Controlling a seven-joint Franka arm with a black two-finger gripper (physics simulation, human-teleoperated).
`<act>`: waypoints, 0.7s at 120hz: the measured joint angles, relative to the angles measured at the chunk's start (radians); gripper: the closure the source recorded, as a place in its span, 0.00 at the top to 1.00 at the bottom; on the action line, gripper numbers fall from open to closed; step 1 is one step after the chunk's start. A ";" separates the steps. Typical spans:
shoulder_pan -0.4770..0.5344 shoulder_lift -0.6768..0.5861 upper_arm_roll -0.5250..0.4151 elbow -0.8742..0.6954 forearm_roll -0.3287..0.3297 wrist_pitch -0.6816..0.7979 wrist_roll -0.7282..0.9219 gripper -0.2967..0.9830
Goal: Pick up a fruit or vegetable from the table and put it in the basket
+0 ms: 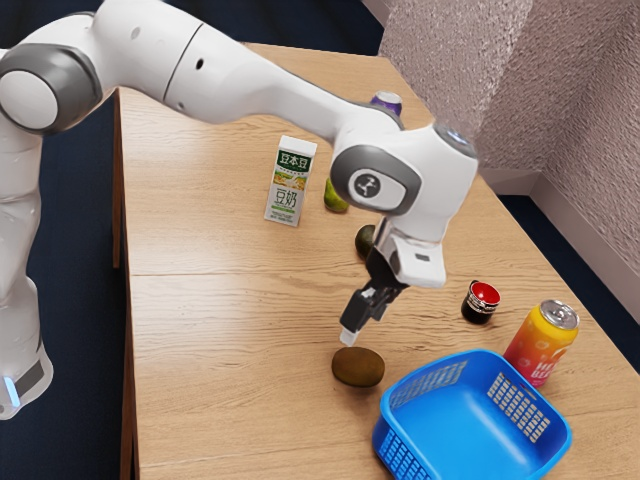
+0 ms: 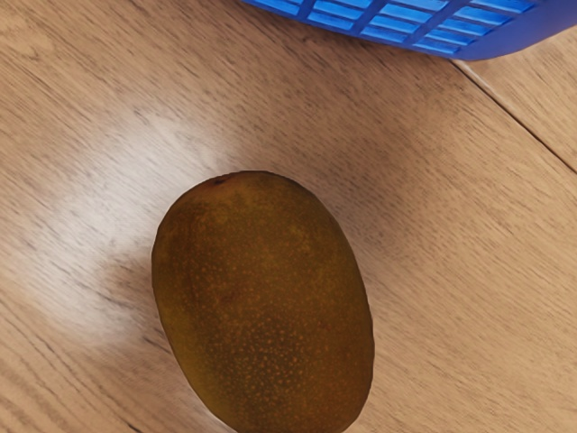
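Exterior view, lower centre: jaws apart, empty, above brown kiwi point(image 1: 358, 367); centre, straddle narrow sides, lower straight, close gently.

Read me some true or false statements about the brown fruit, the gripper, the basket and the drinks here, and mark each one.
1. The brown fruit lies on the table, outside the basket. True.
2. The gripper is holding the brown fruit up in the air. False: the fruit rests on the table, just below the gripper.
3. The basket is red. False: it is blue.
4. A yellow and pink can stands beside the basket. True.
5. The white carton is nearer the basket than that can is. False: the carton is much farther from the basket.
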 joint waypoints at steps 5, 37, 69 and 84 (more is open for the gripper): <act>0.000 -0.001 0.000 -0.007 -0.003 0.006 0.003 0.77; -0.026 -0.033 0.001 -0.056 -0.038 0.043 0.014 0.77; -0.027 -0.022 0.002 -0.093 -0.050 0.107 0.013 0.77; -0.027 -0.020 0.002 -0.103 -0.050 0.131 0.012 0.77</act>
